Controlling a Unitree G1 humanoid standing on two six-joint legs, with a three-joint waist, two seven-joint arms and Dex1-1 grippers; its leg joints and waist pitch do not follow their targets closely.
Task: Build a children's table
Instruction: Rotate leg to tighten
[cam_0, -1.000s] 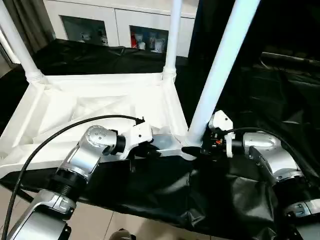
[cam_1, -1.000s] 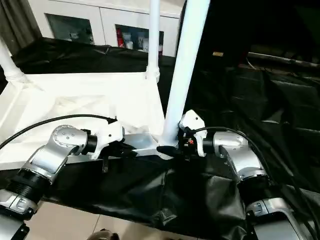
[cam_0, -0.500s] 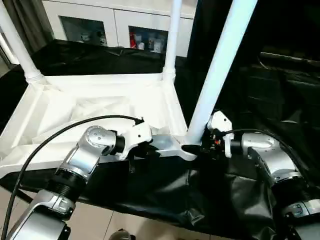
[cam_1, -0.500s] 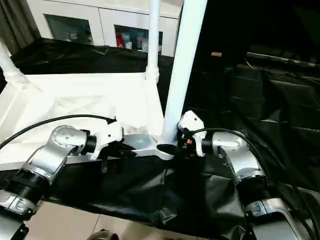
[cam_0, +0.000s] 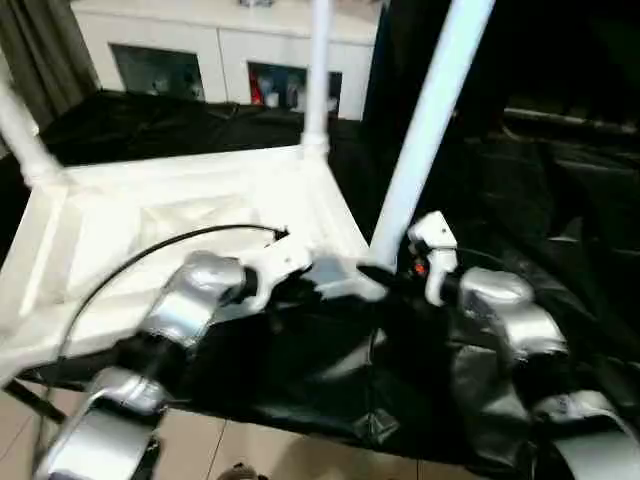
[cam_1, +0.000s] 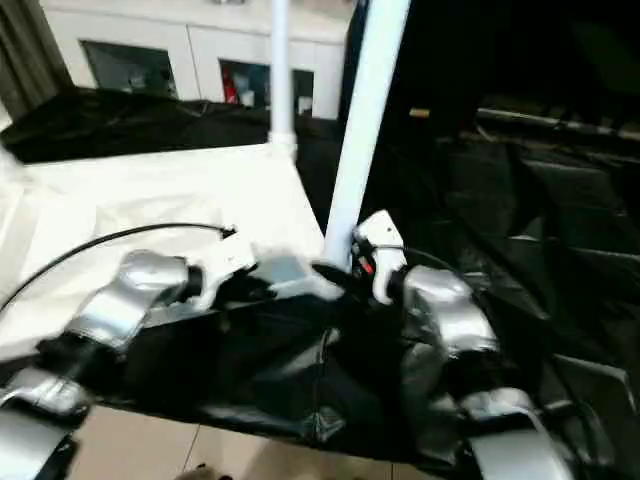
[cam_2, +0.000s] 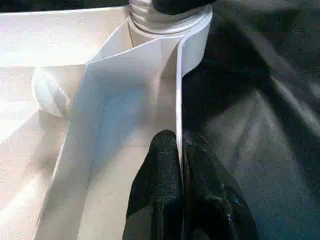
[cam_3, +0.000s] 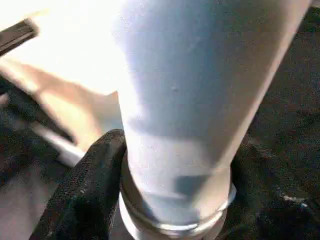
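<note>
In the left eye view the white plastic children's table (cam_0: 180, 215) lies upside down on a black cloth (cam_0: 330, 390), ribbed underside up. Its near right long round tapered white leg (cam_0: 425, 130) stands in the corner socket. The left gripper (cam_0: 312, 287) is at the near edge beside that corner; the right gripper (cam_0: 385, 275) is at the leg's base.

The left wrist view shows the left gripper's black fingers (cam_2: 160, 195) pinched on the table's thin edge wall.

In the right wrist view the right gripper's fingers (cam_3: 90, 190) clasp the leg's base
</note>
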